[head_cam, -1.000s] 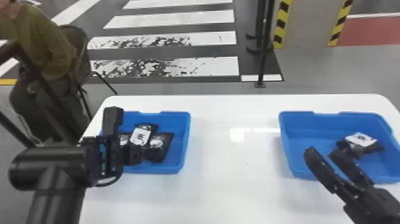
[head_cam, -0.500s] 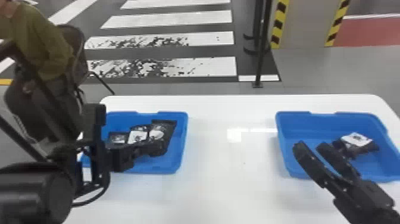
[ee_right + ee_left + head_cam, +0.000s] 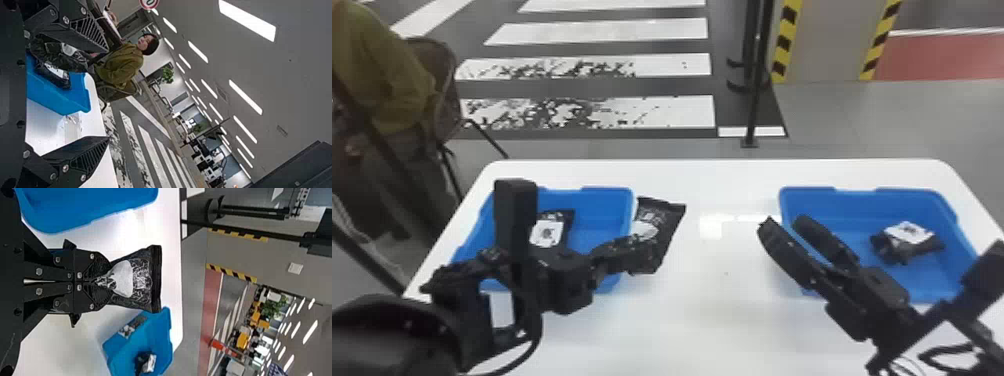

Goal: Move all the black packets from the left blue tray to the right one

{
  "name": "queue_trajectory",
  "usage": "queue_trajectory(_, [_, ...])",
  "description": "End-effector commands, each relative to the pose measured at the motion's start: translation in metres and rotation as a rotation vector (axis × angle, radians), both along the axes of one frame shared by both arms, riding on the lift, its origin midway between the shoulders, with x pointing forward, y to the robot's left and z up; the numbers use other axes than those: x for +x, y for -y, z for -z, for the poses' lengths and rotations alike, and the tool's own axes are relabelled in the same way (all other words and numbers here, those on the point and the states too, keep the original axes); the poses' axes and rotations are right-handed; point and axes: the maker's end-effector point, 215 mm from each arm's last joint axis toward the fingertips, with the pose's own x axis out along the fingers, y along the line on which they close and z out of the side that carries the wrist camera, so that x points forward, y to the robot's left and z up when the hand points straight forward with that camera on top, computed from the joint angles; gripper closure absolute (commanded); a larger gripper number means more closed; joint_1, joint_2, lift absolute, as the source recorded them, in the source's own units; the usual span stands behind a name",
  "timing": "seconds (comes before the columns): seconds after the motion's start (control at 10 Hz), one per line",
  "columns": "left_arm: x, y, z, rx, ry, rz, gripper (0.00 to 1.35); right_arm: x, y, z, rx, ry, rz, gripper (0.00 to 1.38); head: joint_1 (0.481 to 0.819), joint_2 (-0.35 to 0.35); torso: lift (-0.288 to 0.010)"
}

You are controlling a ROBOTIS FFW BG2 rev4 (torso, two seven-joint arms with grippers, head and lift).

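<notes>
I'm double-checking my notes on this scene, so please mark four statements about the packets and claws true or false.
1. The left black metal claw grips a shiny black packet. True.
2. That packet lies inside the left blue plastic tray. False: it is held beyond that tray's side, over the white table.
3. The right black claw is open. True.
4. The right blue plastic tray has no packet. False: a white-labelled black one lies inside.

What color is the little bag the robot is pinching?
The packet is black with white markings and a pale patch, best seen in the left wrist view.
</notes>
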Motion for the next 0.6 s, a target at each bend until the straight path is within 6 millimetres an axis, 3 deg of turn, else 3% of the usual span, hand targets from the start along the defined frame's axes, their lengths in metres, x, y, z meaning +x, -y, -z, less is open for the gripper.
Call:
queue_trajectory(0.0, [-0.011, 0.038, -0.015, -0.049, 0.022, 0.08, 1.21, 0.007, -0.016, -0.007, 0.023, 0.01, -0.035, 0.25, 0.695, 0.055, -0.14])
queue_trajectory(0.2, [-0.019, 0.07, -0.032, -0.081, 0.049, 0.152, 1.21, 0.015, -0.027, -0.005, 0.026, 0.009, -0.058, 0.24, 0.695, 0.015, -0.14])
queue_trajectory(0.5, [-0.029, 0.093, -0.038, -0.113, 0.046, 0.209, 1.21, 0.022, -0.04, -0.016, 0.026, 0.032, -0.089, 0.24, 0.695, -0.019, -0.14])
